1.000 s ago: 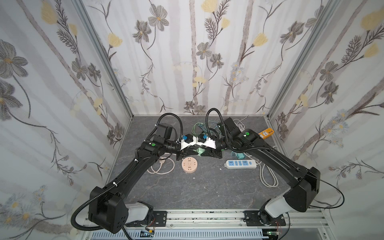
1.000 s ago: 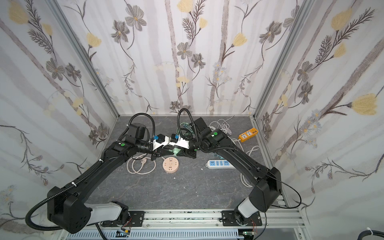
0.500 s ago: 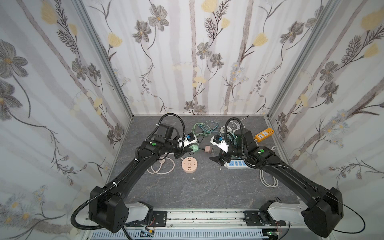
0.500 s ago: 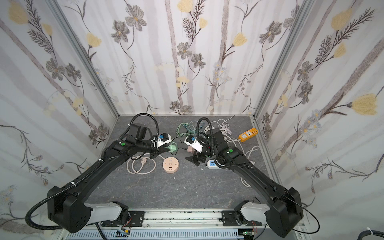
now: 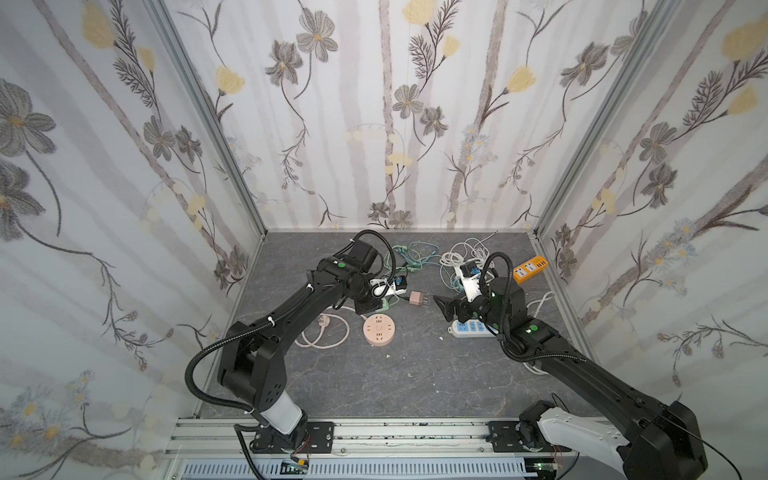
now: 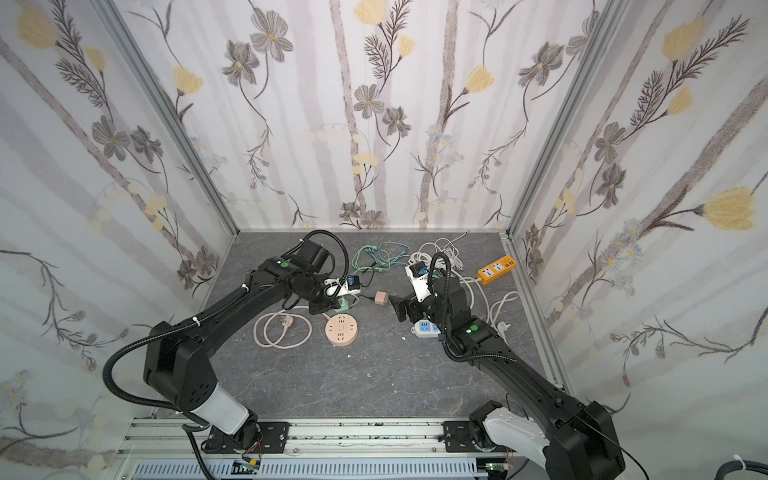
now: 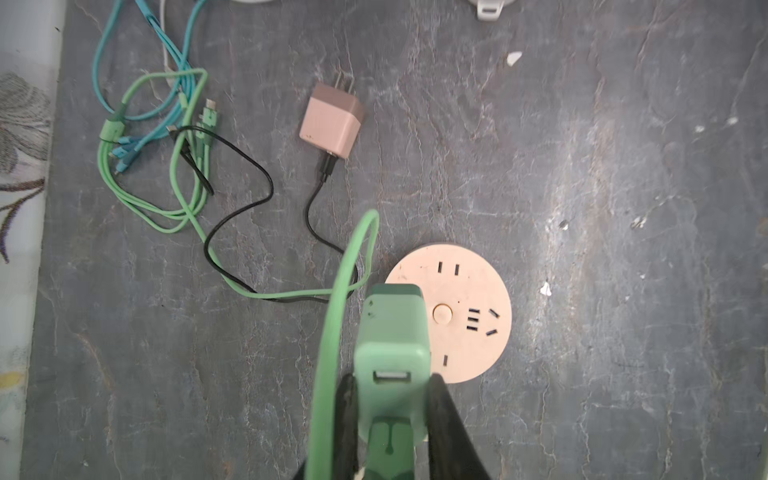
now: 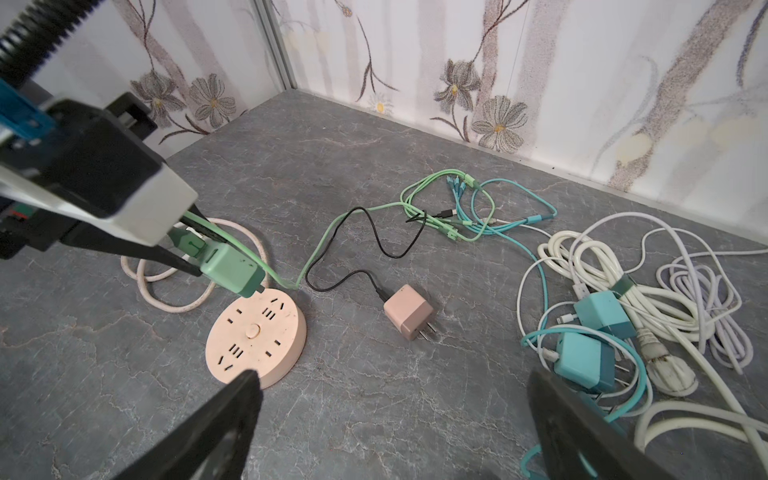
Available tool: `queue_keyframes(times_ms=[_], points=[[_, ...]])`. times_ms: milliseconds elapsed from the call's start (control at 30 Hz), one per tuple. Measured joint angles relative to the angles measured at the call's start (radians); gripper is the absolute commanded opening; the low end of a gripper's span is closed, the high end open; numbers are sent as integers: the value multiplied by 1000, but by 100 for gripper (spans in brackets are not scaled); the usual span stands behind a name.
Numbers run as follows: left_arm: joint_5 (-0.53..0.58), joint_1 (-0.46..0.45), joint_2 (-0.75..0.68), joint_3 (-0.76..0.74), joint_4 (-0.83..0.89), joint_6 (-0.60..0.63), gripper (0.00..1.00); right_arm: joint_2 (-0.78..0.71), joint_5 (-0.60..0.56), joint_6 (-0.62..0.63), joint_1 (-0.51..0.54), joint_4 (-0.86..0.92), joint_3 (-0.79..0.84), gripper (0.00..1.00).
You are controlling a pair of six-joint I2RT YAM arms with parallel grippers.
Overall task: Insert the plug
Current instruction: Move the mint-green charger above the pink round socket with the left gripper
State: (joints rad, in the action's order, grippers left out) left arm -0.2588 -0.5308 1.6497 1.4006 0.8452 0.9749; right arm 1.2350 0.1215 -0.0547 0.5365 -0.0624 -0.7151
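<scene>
My left gripper [image 7: 392, 386] is shut on a green plug [image 7: 392, 340] by its two sides, with a green cable [image 7: 332, 332] looping off it. The plug hangs tilted over the far rim of a round pink socket [image 7: 461, 316] that lies flat on the grey floor. In both top views the plug [image 5: 384, 303] sits just behind the socket [image 5: 379, 329]. From the right wrist view the plug [image 8: 230, 270] has its dark end just above the socket [image 8: 255, 336]; I cannot tell whether they touch. My right gripper [image 5: 445, 309] hovers open and empty to the right.
A pink charger [image 5: 415, 298] with a black lead lies between the grippers. A white and blue power strip [image 5: 469, 328] lies under the right arm, an orange strip [image 5: 530, 269] behind it. Teal chargers [image 8: 582, 357], white cables and green cables [image 7: 153, 145] crowd the back.
The right gripper has left the left gripper at the middle, swung back to the right and opened wide. The left gripper still holds the green plug near the socket.
</scene>
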Motion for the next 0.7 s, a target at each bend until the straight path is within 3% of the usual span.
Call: queue_keyframes(times_ms=[333,700], points=[[116,-21,190,159,123,74,0,24,-26,-35,0,-32,7,99],[68,-35,220,164,173,95,0,47,-50,-33,0,-29,-5,99]])
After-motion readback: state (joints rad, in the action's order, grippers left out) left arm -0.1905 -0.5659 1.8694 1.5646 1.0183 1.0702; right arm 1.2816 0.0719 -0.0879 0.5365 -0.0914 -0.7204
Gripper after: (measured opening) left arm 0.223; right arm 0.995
